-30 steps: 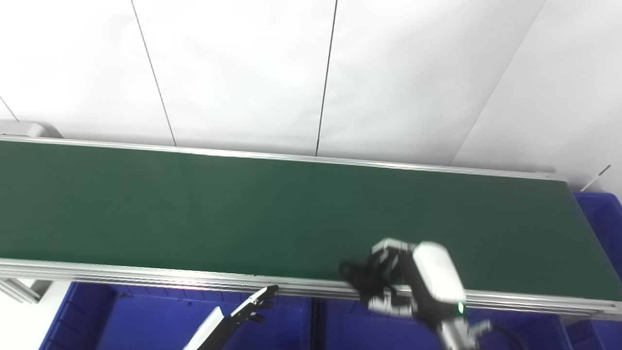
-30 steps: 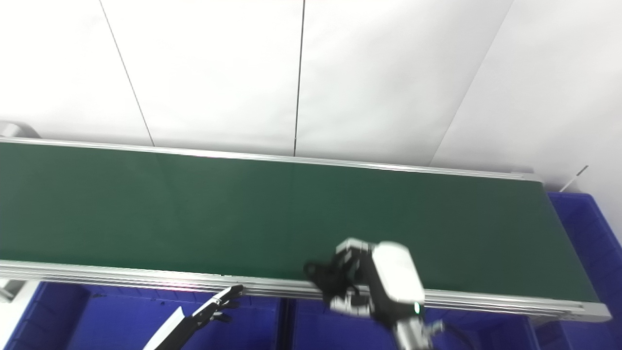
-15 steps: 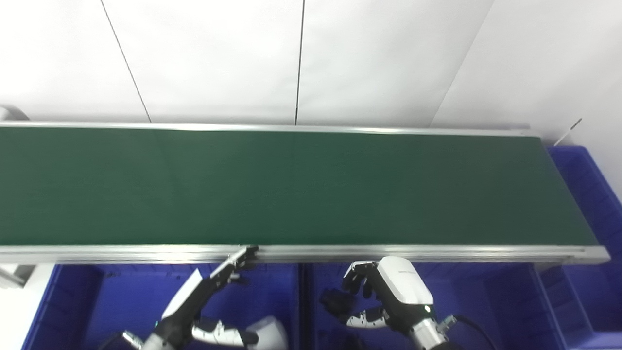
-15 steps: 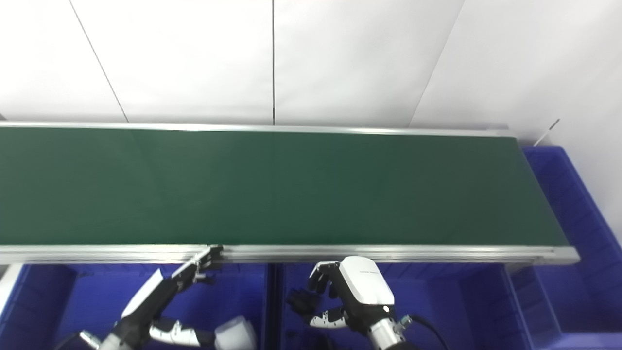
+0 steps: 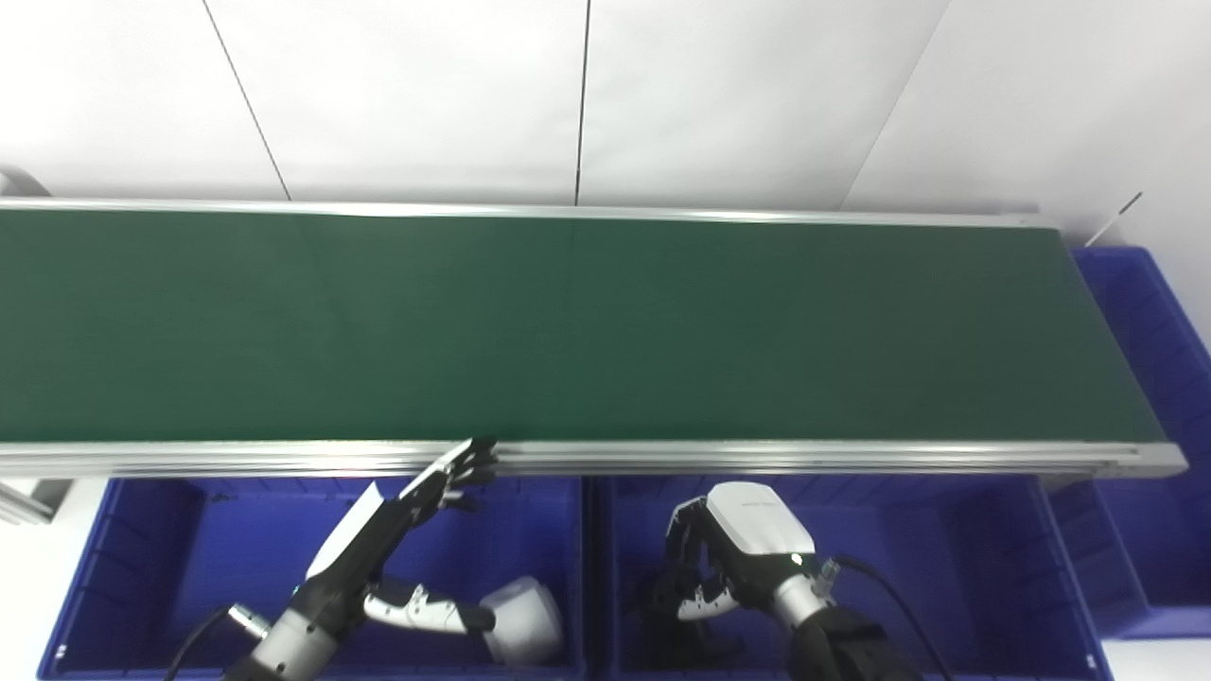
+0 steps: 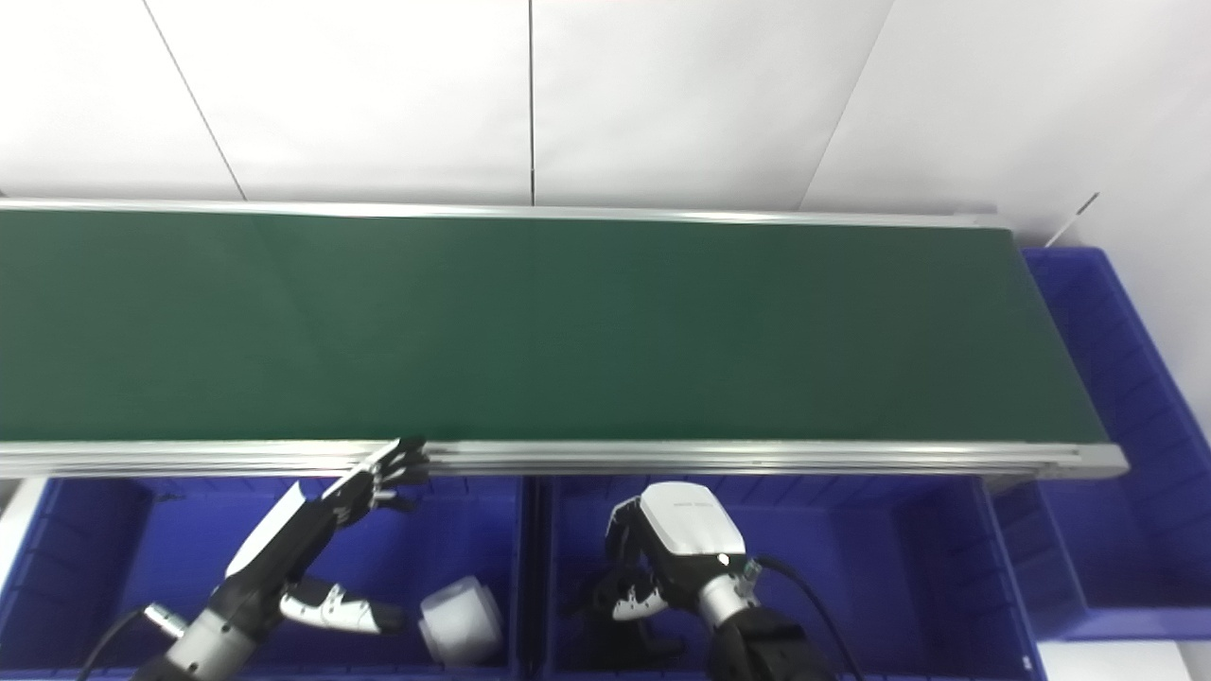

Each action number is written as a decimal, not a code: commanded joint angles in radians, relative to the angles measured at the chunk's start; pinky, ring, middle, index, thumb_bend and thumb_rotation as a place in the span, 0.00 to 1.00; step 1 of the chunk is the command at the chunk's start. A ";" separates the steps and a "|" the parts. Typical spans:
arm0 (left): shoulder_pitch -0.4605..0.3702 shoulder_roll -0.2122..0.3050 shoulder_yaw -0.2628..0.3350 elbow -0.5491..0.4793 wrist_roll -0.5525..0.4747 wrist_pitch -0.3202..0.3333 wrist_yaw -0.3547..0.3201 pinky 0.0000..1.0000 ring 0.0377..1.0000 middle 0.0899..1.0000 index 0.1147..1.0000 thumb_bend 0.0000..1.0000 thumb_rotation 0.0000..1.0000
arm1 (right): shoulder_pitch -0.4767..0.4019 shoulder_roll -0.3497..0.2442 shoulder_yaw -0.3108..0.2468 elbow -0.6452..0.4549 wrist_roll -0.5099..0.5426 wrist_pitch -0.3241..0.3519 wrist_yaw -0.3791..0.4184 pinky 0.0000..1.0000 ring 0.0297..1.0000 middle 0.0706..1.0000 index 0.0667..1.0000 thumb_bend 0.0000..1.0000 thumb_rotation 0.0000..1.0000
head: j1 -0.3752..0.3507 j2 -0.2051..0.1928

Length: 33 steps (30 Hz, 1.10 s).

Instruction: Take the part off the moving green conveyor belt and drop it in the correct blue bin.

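Green belt surface (image 5: 605, 326) runs bare across the whole width of the view, framed by silver rails, with a white panelled wall (image 5: 605, 95) behind it. Taking that conveyor belt as the landmark: below its near rail stand two blue bins side by side, a left bin (image 5: 142, 567) and a middle bin (image 5: 946, 567), and a third blue bin (image 5: 1149, 312) sits past the belt's right end.

The right robot hand (image 5: 724, 558) hangs inside the middle bin, just below the belt's near rail, its white back turned upward and its dark fingers (image 5: 683, 539) curled downward and to the left. A small dark shape shows at and beneath those fingers, near the bin floor (image 6: 624, 643); it may be the part, but it is too dark and blurred to tell, and I cannot tell whether the hand is grasping it or has released it.

The left robot hand (image 5: 397, 515) reaches up over the left bin, flat and empty with fingers stretched straight and apart, its fingertips (image 5: 473, 454) touching or just at the belt's near rail. A white rounded object (image 5: 520, 619) lies in the left bin below that hand, beside the divider between the two bins.
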 commanded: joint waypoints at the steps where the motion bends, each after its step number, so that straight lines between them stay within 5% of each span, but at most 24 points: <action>1: 0.006 0.001 0.020 -0.032 -0.005 -0.033 -0.009 0.73 0.84 0.90 0.92 0.88 0.49 | 0.011 0.009 -0.017 -0.070 -0.021 0.041 -0.005 0.39 0.49 0.58 0.62 0.61 0.12 | 0.006 0.001; 2: 0.008 -0.001 0.024 -0.033 -0.005 -0.033 -0.014 0.73 0.84 0.90 0.93 0.88 0.49 | 0.020 0.012 -0.024 -0.082 -0.013 0.035 -0.019 0.57 0.66 0.71 0.70 0.67 0.18 | 0.006 0.001; 5: 0.013 -0.004 0.033 -0.039 -0.005 -0.033 -0.028 0.73 0.85 0.91 0.93 0.88 0.49 | 0.054 0.025 -0.061 -0.123 0.057 0.012 -0.049 0.66 0.75 0.78 0.75 0.70 0.21 | 0.017 0.005; 19: 0.021 -0.012 0.071 -0.044 0.003 -0.033 -0.061 0.73 0.85 0.90 0.92 0.90 0.51 | 0.284 0.123 -0.168 -0.331 0.457 -0.247 -0.257 0.62 0.71 0.79 0.82 0.73 0.61 | 0.031 0.014; 33: 0.034 -0.028 0.076 -0.042 0.005 -0.033 -0.067 0.73 0.85 0.91 0.93 0.89 0.50 | 0.331 0.115 -0.164 -0.257 0.685 -0.353 -0.211 0.73 0.80 0.86 0.91 0.77 0.62 | 0.102 -0.031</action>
